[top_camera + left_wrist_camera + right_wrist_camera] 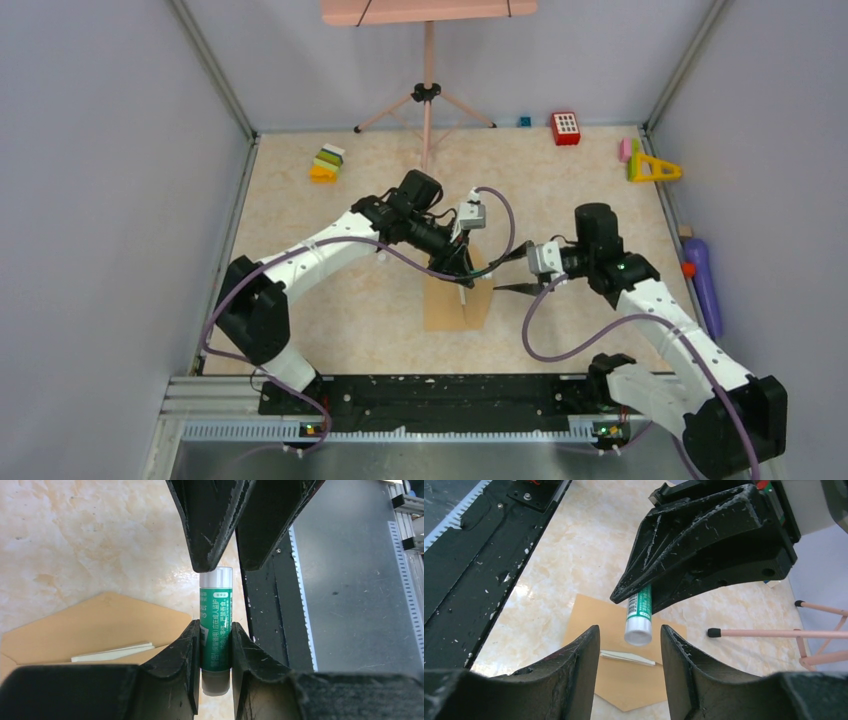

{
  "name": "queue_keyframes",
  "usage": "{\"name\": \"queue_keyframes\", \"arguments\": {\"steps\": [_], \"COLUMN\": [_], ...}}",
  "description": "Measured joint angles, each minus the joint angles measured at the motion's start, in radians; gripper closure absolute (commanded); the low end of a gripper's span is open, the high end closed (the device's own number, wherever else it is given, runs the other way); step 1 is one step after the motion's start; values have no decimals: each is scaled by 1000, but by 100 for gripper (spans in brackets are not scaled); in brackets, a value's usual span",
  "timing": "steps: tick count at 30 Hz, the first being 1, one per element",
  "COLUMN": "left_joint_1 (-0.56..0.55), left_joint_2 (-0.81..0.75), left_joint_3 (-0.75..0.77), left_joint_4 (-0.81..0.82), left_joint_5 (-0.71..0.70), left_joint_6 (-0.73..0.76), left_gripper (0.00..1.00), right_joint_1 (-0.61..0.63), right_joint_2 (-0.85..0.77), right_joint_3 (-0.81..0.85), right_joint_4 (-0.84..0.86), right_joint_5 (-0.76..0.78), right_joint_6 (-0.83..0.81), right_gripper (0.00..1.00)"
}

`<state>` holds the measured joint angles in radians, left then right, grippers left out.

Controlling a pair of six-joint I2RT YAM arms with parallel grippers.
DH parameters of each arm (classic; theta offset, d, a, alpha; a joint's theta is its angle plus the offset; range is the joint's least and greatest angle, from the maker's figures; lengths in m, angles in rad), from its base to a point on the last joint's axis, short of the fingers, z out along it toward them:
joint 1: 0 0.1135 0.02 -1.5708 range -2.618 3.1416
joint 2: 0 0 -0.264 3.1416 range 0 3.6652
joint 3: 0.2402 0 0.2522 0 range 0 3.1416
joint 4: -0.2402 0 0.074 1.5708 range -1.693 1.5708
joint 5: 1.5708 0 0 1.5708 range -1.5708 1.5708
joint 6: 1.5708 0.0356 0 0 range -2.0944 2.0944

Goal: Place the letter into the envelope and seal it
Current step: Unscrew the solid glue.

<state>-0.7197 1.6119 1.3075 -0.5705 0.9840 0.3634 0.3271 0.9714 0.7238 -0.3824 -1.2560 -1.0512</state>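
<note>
L fingers [186, 672] clamp glue stick [216, 630]; R fingers [576, 667] spread opposite.

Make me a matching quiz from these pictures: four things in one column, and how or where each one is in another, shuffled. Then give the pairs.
Things:
1. glue stick
2. envelope
3. letter
4. right claw

States:
A. flat on the table, flap open
B. open, holding nothing
C. edge peeking out of the envelope
D. pinched in the left claw

Pairs: 1-D, 2-A, 3-C, 4-B
</note>
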Motion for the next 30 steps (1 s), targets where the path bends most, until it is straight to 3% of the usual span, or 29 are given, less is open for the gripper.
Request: {"name": "queue_keyframes", "arguments": {"steps": [7,13,17,25,30], "left_joint_1": [0,0,0,-3,-3], "left_joint_2": [7,7,7,-11,-42], "left_joint_3": [2,2,2,-3,-12], "left_joint_4": [-14,-14,-13,6,16], "left_joint_5": [16,21,14,-124,-207], "left_joint_6": [0,1,1,-14,-23], "left_gripper": [100,100,100,100,100], "right_joint_1": [37,37,37,37,31], "right_joint_2": [0,0,1,90,205], "right_joint_3": [-21,-24,-24,17,97], "right_joint_4": [41,68,86,136,134], "right_joint_5": [33,59,69,154,160], "right_joint_6": [5,26,74,458,743], "right_gripper": [66,81,84,81,71]}}
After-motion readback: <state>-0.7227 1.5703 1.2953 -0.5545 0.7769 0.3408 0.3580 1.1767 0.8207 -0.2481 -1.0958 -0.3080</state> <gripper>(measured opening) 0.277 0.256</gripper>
